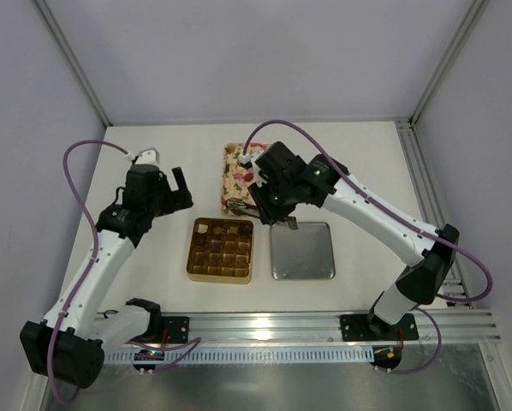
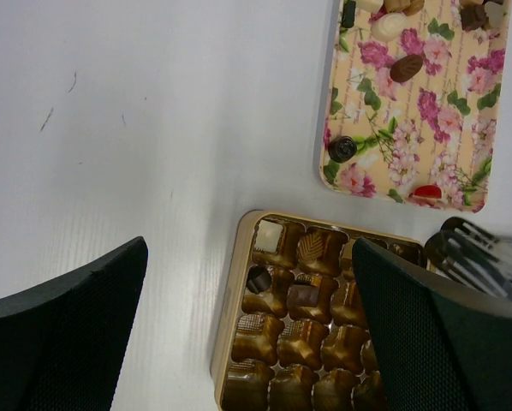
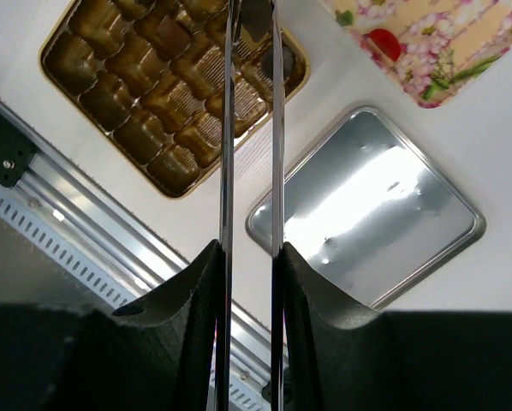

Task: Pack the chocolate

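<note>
On the bench point(image 1: 187, 145), near the middle, I see the gold box point(image 1: 188, 253) with a steel tray point(image 1: 307, 257) just to its right, and the flowered tray point(image 2: 444, 111) lies just beyond them on the far side. The chocolate is split between two places. A brown oval point(image 2: 406, 67), a dark round piece point(image 2: 342, 147) and a cream one point(image 2: 389, 24) rest on the flowered tray. A white piece point(image 2: 269, 233) and several brown ones point(image 2: 300, 295) sit in the far cells of the box, while the rest of its cells look unfilled. My left tool point(image 1: 177, 184) hangs above the bench to the left of the box with its fingers wide apart, gripping nothing. My right tool point(image 3: 249, 274) is clamped on a pair of metal tongs point(image 3: 227, 128), whose blades reach out over the far right corner of the box. Something dark shows between the tips, but I cannot tell whether it is a piece.
</note>
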Robot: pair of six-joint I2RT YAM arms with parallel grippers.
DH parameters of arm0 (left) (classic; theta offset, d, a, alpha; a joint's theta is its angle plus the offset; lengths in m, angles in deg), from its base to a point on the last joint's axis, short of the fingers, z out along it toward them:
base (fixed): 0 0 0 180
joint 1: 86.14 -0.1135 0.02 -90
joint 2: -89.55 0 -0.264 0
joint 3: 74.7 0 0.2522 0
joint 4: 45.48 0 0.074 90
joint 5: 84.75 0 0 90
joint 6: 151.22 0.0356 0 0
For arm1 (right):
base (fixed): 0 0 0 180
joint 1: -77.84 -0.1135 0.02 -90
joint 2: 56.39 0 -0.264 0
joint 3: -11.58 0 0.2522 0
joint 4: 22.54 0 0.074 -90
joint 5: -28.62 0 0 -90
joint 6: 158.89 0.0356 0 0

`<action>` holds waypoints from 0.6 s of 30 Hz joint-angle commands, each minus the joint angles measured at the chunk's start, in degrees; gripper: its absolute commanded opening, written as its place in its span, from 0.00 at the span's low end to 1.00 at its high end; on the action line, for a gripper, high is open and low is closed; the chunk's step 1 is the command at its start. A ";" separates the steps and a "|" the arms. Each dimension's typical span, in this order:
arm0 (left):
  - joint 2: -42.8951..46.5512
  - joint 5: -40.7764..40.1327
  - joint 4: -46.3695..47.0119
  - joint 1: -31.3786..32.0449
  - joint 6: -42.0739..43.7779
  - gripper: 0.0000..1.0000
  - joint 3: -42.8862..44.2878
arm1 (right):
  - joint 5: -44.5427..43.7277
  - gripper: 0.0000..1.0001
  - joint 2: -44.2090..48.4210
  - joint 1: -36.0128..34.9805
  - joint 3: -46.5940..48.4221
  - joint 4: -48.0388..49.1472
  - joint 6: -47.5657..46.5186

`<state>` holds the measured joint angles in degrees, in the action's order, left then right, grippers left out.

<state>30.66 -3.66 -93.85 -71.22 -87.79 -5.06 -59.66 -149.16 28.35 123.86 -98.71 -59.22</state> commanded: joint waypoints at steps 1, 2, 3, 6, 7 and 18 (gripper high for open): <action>0.97 0.56 0.33 0.02 0.20 1.00 0.72 | 0.13 0.34 2.60 -2.79 -1.48 0.01 1.93; 1.06 0.56 0.33 -0.06 0.20 1.00 0.64 | 0.13 0.34 3.03 -3.76 -2.10 0.01 2.19; 1.15 0.56 0.33 -0.06 0.20 1.00 0.64 | 0.22 0.34 3.21 -4.20 -2.63 0.62 2.45; 1.15 0.38 0.33 -0.06 0.20 1.00 0.64 | 1.01 0.34 3.56 -6.04 -4.91 1.94 3.42; 1.15 0.47 0.33 -0.06 0.20 1.00 0.64 | 1.01 0.34 3.48 -6.49 -5.61 2.03 3.95; 1.32 0.38 0.25 0.02 0.11 1.00 0.55 | 1.36 0.34 1.81 -7.81 -6.50 4.14 4.74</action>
<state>30.70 -3.63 -93.85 -71.22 -87.79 -5.06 -58.85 -147.91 20.94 116.32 -96.97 -55.17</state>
